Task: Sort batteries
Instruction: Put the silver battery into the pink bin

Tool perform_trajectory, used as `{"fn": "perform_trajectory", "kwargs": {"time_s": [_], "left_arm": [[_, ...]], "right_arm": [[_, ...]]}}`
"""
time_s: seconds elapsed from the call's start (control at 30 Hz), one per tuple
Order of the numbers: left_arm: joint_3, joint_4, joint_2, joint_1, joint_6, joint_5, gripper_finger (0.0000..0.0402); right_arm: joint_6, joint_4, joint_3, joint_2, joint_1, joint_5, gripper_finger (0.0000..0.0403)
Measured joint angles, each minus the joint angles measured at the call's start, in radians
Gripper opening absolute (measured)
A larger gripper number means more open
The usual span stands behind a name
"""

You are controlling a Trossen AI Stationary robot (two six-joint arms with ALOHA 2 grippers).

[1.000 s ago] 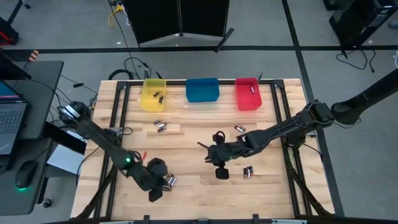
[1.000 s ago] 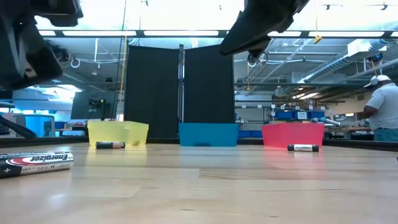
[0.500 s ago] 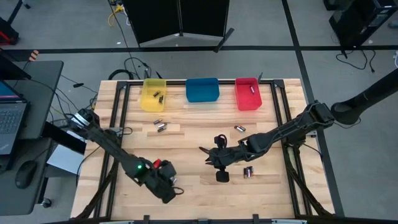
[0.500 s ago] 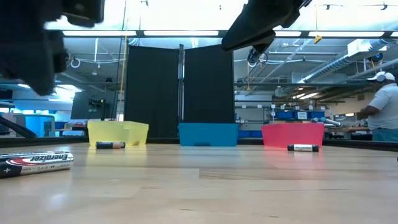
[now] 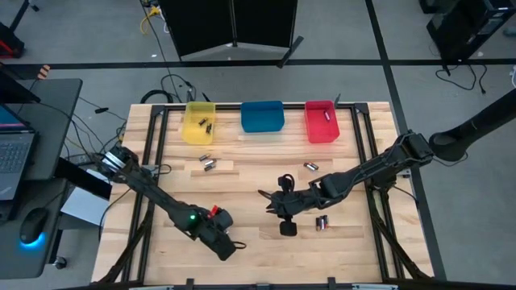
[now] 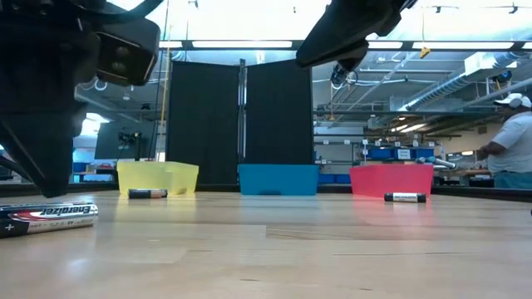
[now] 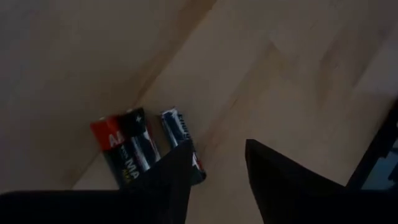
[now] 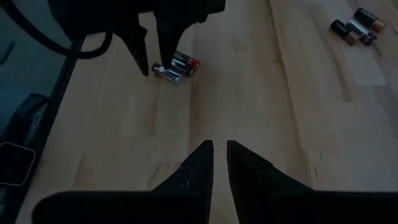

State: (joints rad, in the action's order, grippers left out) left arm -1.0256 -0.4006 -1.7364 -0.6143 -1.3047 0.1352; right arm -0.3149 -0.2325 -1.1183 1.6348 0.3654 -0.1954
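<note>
Three batteries (image 7: 146, 152) lie side by side on the wooden table near its front edge; the right wrist view also shows these batteries (image 8: 177, 67). My left gripper (image 7: 217, 168) hangs open just over them, pointing steeply down; in the high view the left gripper (image 5: 228, 245) hides them. My right gripper (image 8: 218, 149) hovers over the table's middle, its fingers a narrow slit apart with nothing between them; from above the right gripper (image 5: 272, 201) is well clear of the cells. More batteries (image 5: 208, 163) lie scattered on the table. My left gripper has one finger (image 7: 177, 171) standing in front of the end of the nearest battery (image 7: 180, 134). I cannot tell whether that finger touches it. Nothing lies between the two fingers.
Yellow bin (image 5: 200, 122), blue bin (image 5: 263, 117) and red bin (image 5: 320, 121) stand along the far edge. Loose cells lie at mid-right (image 5: 310, 167) and front right (image 5: 321, 221). A large battery (image 6: 50, 218) lies close to the low camera. A person stands beyond the table at the right.
My left gripper has gone toward the table's right and near edges and sunk, rolling at the wrist. It now stands over the three batteries that lay beside it a second ago. The batteries have stayed where they were.
</note>
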Motion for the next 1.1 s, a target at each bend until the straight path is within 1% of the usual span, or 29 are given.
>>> {"fn": "perform_trajectory", "kwargs": {"time_s": [0.2, 0.6, 0.77, 1.0, 1.1], "left_arm": [[0.0, -0.014, -0.006, 0.001, -0.013, 0.026, 0.0161], [0.0, -0.029, -0.017, 0.004, -0.013, 0.035, 0.0161], [0.0, 0.014, -0.065, 0.004, -0.013, 0.01, 0.0161], [0.0, 0.018, -0.068, 0.004, -0.007, 0.005, 0.016], [-0.002, 0.014, -0.072, 0.005, 0.022, -0.005, 0.0148]], "right_arm": [[0.001, 0.0, 0.0, 0.0, 0.001, -0.005, 0.0058], [0.022, 0.0, 0.0, 0.0, 0.001, -0.006, 0.0058], [0.022, -0.001, 0.0, 0.0, 0.001, -0.006, 0.0057], [0.022, -0.003, 0.0, 0.0, 0.001, -0.006, 0.0057], [0.022, -0.004, 0.0, 0.0, 0.001, -0.006, 0.0057]]}}
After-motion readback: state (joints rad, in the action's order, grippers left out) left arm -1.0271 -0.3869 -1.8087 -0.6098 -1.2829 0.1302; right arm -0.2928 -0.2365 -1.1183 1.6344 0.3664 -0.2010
